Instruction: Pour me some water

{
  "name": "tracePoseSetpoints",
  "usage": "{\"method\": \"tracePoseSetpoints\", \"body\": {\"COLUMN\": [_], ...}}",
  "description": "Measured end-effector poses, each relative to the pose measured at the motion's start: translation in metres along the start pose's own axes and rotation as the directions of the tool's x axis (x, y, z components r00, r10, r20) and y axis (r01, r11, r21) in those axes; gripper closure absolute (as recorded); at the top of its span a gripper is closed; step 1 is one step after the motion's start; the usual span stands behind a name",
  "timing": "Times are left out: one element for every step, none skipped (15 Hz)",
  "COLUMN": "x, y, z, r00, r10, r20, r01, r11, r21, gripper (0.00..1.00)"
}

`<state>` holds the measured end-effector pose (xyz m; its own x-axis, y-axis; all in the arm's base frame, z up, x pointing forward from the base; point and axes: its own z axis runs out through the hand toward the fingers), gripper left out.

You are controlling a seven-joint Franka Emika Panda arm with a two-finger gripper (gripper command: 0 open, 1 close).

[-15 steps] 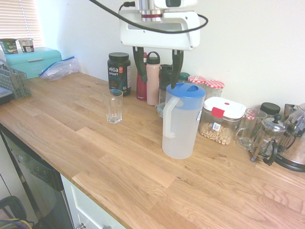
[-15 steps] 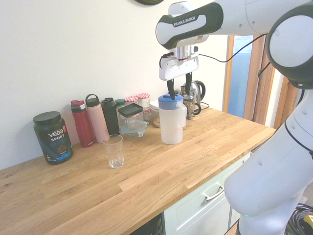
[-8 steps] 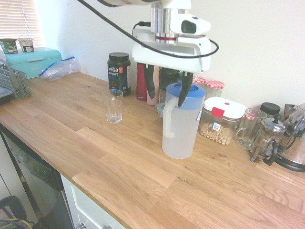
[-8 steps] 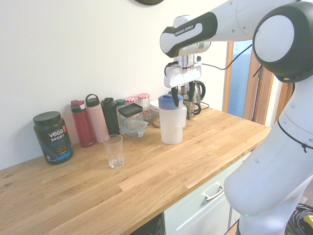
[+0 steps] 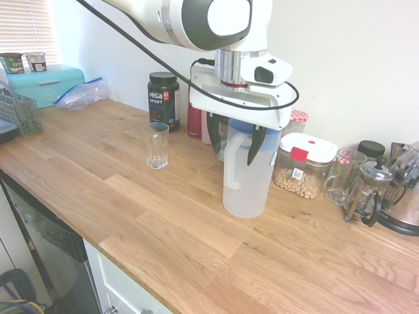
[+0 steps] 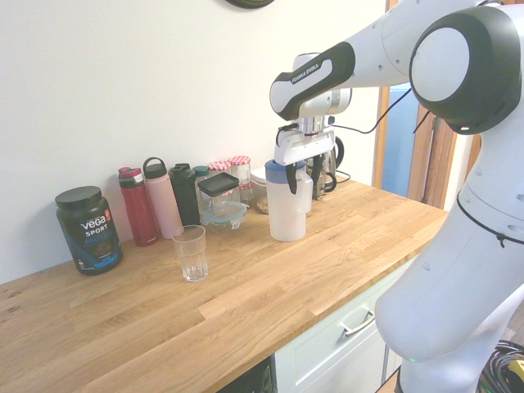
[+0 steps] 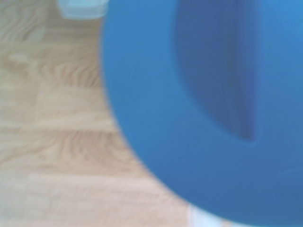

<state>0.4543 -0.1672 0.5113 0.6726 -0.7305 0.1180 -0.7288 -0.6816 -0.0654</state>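
First exterior view shows the open, empty hand [image 5: 236, 138] straddling the pitcher [image 5: 247, 175] handle, where a shallow grip could slip and tip it onto the table [image 5: 163, 222].

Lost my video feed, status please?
End effector open, straddling the handle of the tall frosted plastic pitcher with blue lid. Pitcher upright on counter. Small ribbed drinking glass stands apart, nothing between.

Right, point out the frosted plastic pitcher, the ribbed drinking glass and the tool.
frosted plastic pitcher [image 5: 247, 183]: first exterior view, its body.
ribbed drinking glass [image 5: 157, 146]: first exterior view, its side.
tool [image 5: 234, 140]: first exterior view, between fingertips.
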Motion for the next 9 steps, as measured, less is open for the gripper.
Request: {"method": "tracePoseSetpoints", "body": {"x": [0.0, 0.0, -0.001, -0.002, -0.003, -0.003, -0.004, -0.005, -0.005], "y": [0.001, 0.002, 0.002, 0.002, 0.002, 0.002, 0.001, 0.0, -0.001], "z": [0.002, 0.004, 0.007, 0.009, 0.01, 0.011, 0.012, 0.012, 0.012], "r00": [1.0, 1.0, 1.0, 1.0, 1.0, 1.0, 1.0, 1.0, 1.0], "r10": [0.011, 0.016, 0.017, 0.016, 0.016, 0.015, 0.012, 0.009, 0.007], "r20": [-0.005, -0.006, -0.005, -0.002, 0.0, 0.0, -0.001, -0.003, -0.003], "r01": [-0.011, -0.016, -0.017, -0.016, -0.016, -0.015, -0.012, -0.009, -0.007], "r11": [1.0, 1.0, 1.0, 1.0, 1.0, 1.0, 1.0, 1.0, 1.0], "r21": [-0.003, -0.004, -0.005, -0.007, -0.008, -0.008, -0.008, -0.007, -0.007], "gripper": [1.0, 1.0, 1.0, 1.0, 1.0, 1.0, 1.0, 1.0, 1.0]}}
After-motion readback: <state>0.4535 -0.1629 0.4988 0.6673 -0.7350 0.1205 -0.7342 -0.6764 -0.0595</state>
